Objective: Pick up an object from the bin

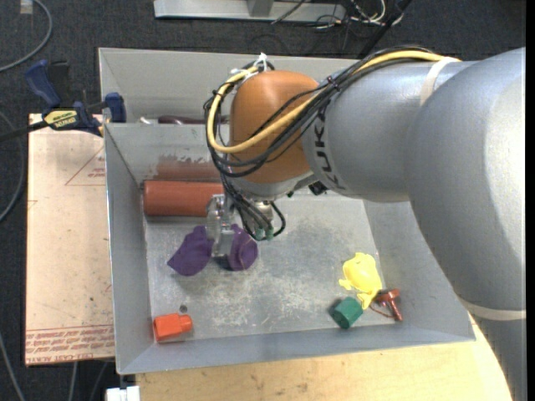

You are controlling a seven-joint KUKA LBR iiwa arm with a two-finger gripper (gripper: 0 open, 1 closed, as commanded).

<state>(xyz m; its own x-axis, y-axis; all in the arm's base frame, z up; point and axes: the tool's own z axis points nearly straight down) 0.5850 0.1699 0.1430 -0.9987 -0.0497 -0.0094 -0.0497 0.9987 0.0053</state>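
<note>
Over purple cloth (191,256), claw (226,251) points down.

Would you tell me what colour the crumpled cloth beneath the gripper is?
Purple; the crumpled cloth shows best in the camera view.

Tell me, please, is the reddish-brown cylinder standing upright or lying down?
Lying down: the cylinder rests lengthwise across the back of the bin, with its long side facing up.

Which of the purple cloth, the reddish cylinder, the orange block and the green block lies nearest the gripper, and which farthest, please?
1. purple cloth, directly at the gripper, mid-bin.
2. reddish cylinder, just beyond, toward the view's top.
3. orange block, the view's bottom-left corner.
4. green block, bottom right.
</note>
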